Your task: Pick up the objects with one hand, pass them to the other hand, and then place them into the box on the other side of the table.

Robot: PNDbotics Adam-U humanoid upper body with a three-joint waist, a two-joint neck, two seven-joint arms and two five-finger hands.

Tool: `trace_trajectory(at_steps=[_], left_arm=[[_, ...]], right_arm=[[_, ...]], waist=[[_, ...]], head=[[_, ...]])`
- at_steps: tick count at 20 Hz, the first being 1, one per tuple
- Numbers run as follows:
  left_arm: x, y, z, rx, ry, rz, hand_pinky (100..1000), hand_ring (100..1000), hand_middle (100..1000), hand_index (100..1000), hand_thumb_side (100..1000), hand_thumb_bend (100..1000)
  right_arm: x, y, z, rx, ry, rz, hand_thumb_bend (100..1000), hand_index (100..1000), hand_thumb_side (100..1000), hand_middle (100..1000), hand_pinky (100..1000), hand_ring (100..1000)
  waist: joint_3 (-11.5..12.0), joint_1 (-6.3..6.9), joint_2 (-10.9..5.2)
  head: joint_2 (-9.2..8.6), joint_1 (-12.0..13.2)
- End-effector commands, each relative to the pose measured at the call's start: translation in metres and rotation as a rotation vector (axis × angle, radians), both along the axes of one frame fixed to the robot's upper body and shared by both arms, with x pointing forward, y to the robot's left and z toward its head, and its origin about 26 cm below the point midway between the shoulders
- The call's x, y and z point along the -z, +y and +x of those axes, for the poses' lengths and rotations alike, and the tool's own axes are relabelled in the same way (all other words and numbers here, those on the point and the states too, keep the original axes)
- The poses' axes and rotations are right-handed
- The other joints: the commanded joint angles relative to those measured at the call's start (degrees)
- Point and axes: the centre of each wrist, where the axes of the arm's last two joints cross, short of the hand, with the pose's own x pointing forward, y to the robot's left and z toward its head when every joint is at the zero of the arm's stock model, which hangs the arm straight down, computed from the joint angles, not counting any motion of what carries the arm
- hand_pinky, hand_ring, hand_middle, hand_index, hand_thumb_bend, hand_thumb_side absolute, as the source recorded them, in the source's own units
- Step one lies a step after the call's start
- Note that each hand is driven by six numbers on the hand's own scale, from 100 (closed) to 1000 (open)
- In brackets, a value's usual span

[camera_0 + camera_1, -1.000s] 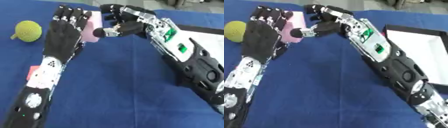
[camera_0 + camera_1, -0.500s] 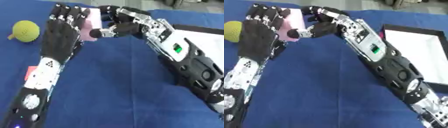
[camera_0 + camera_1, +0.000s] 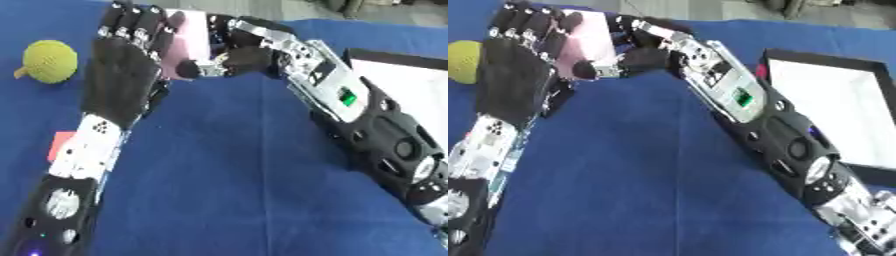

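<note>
A flat pink block is held in the air between my two hands above the far middle of the blue table. My left hand shows its back, with its fingers straight up against the block's left side. My right hand reaches in from the right, its open fingers reaching behind the block's right side and its thumb pressed on the near face. A yellow-green ball lies to the left of the left hand. The white box with a black rim sits at the right edge, under and beyond my right forearm.
A small red card peeks out from under my left forearm. Blue cloth covers the table between the two arms. My right forearm crosses the table diagonally next to the box.
My right hand has barely moved at the pink block. The left hand has stayed upright against it.
</note>
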Motion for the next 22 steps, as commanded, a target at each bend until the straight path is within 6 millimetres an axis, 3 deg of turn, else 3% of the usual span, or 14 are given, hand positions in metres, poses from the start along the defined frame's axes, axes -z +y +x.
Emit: trace_trajectory(at_steps=[1,4,11,12,16,18,22], left_arm=[[-0.006,-0.012,-0.004,0.027,-0.025,0.010,677,498,469,689,100,284],[-0.003,-0.015,-0.003,0.023,-0.018,0.025,676,499,470,690,100,305],[-0.002,-0.020,-0.005,0.036,-0.017,0.028,677,499,469,685,100,334],[-0.002,-0.021,-0.006,0.041,-0.017,0.028,676,497,467,681,100,359],[-0.004,-0.023,-0.009,0.066,-0.030,0.018,677,497,468,683,100,448],[-0.005,-0.024,-0.010,0.078,-0.038,0.011,679,499,471,687,100,476],[-0.004,-0.024,-0.009,0.078,-0.044,0.006,698,537,513,722,100,625]], right_arm=[[-0.013,-0.001,-0.002,0.008,-0.019,0.032,595,1000,353,1000,1000,1000],[-0.013,-0.001,-0.002,0.013,0.002,0.053,535,1000,299,1000,1000,1000],[-0.012,0.000,-0.001,0.013,0.056,0.078,541,1000,143,998,1000,1000],[-0.012,0.000,-0.001,0.013,0.063,0.083,598,1000,100,940,1000,1000],[-0.011,0.000,-0.001,-0.015,0.088,0.106,578,945,100,804,1000,1000],[-0.011,0.000,-0.001,-0.034,0.101,0.115,560,910,100,759,1000,1000],[-0.012,0.001,-0.003,-0.069,0.127,0.129,546,867,100,715,1000,1000]], waist=[[-0.14,0.19,-0.99],[-0.27,0.25,-0.94],[-0.26,0.35,-0.86],[-0.25,0.34,-0.85],[-0.30,0.30,-0.83],[-0.37,0.32,-0.83],[-0.59,0.40,-0.88]], head=[[-0.14,0.06],[-0.03,0.06],[0.26,-0.24],[0.31,-0.29],[0.51,-0.39],[0.53,-0.43],[0.63,-0.45]])
